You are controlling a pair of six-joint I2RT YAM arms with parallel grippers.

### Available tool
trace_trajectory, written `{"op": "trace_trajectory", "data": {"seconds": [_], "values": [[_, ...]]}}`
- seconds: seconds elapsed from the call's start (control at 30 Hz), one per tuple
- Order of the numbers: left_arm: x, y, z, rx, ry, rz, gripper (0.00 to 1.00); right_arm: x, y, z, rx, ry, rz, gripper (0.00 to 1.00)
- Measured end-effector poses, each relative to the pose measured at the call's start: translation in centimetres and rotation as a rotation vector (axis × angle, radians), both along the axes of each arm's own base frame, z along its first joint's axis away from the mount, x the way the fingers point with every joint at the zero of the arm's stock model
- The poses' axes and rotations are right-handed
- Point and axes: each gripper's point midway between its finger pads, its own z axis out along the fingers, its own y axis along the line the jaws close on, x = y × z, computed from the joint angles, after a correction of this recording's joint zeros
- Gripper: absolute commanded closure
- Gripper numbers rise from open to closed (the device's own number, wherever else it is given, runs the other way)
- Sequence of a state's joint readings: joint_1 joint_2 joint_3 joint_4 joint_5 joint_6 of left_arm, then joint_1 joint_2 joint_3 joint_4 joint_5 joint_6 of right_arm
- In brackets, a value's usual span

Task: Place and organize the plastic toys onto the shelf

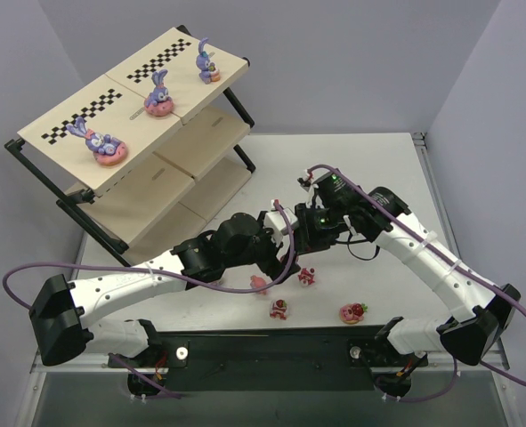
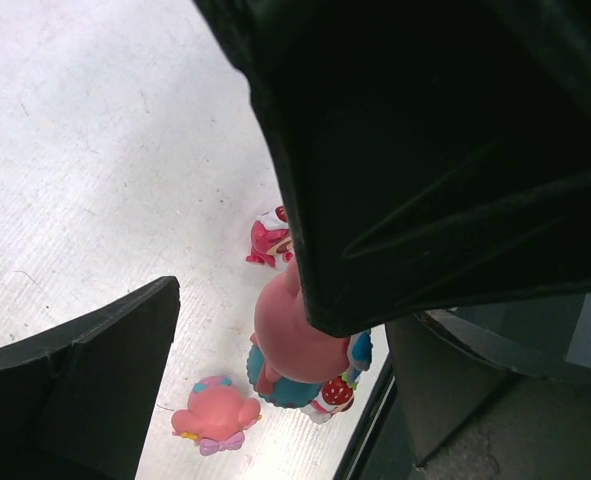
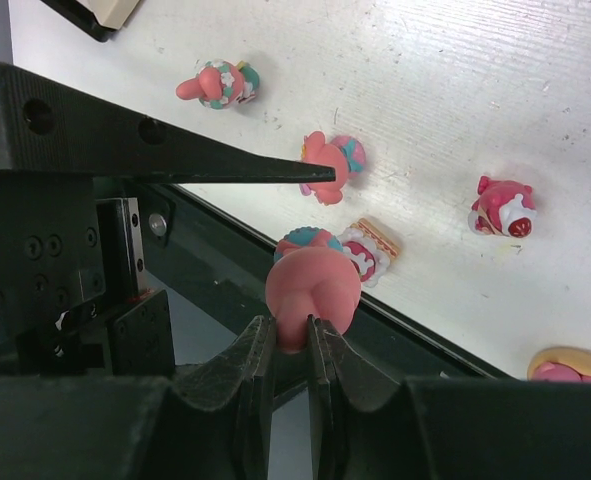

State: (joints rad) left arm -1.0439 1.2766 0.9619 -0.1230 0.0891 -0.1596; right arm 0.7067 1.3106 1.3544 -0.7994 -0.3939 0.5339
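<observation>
Nearest the overhead lens lies the black mounting plate [image 1: 271, 356] carrying both arms, and from it each arm reaches inward to meet over the middle of the desk [image 1: 369, 169]. Far left stands the shelf [image 1: 184, 82], slanted, with three purple bunnies [image 1: 159, 92] spaced along its top board just below the checker strips [image 1: 165, 60]. Moving right, the left hand [image 2: 247, 305] is spread wide, one finger on either side of a pink figurine [image 3: 313, 285] and touching it nowhere that I can see, so it is released and poised to take. That figurine, with a teal base, hangs in the air over the middle of the desk. The right hand [image 3: 290, 338] has it clenched by a narrow pink end, probably an ear. Pinching only that end leaves the round body free for the other hand, so this reads as a handover — sensible, since the shelf sits on the left arm's side. Five more toys [image 1: 307, 276] lie loose on the desk below, a strawberry-topped figure [image 1: 352, 311] rightmost.
</observation>
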Motion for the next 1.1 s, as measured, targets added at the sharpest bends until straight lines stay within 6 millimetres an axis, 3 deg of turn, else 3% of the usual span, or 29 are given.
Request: {"op": "trace_trajectory", "data": {"seconds": [0.17, 0.27, 0.3, 0.5, 0.73, 0.77, 0.93, 1.1], "values": [[-0.3, -0.1, 0.0, -0.004, 0.008, -0.019, 0.1, 0.0, 0.0, 0.1, 0.0, 0.001, 0.0, 1.0], [-0.4, -0.2, 0.0, -0.005, 0.011, -0.023, 0.2, 0.0, -0.1, 0.1, -0.001, 0.002, 0.0, 1.0], [-0.5, -0.2, 0.0, -0.006, 0.012, -0.025, 0.28, 0.0, -0.1, 0.1, -0.001, 0.002, 0.0, 1.0], [-0.6, -0.3, 0.0, -0.007, 0.014, -0.036, 0.43, 0.0, -0.1, 0.1, -0.002, 0.002, -0.001, 1.0], [-0.7, -0.3, 0.0, -0.006, 0.011, -0.041, 0.87, 0.1, 0.0, 0.1, -0.003, 0.002, -0.006, 1.0], [-0.7, -0.3, 0.0, -0.005, 0.011, -0.04, 1.0, 0.1, -0.1, 0.1, -0.005, 0.001, -0.009, 0.97], [-0.3, -0.2, 0.1, -0.008, 0.007, -0.018, 1.0, 0.6, -0.2, 0.2, -0.014, -0.013, -0.035, 0.61], [1.0, 0.5, -0.4, -0.004, 0.021, 0.06, 1.0, 2.1, -1.4, 0.5, -0.036, -0.047, -0.126, 0.46]]}}
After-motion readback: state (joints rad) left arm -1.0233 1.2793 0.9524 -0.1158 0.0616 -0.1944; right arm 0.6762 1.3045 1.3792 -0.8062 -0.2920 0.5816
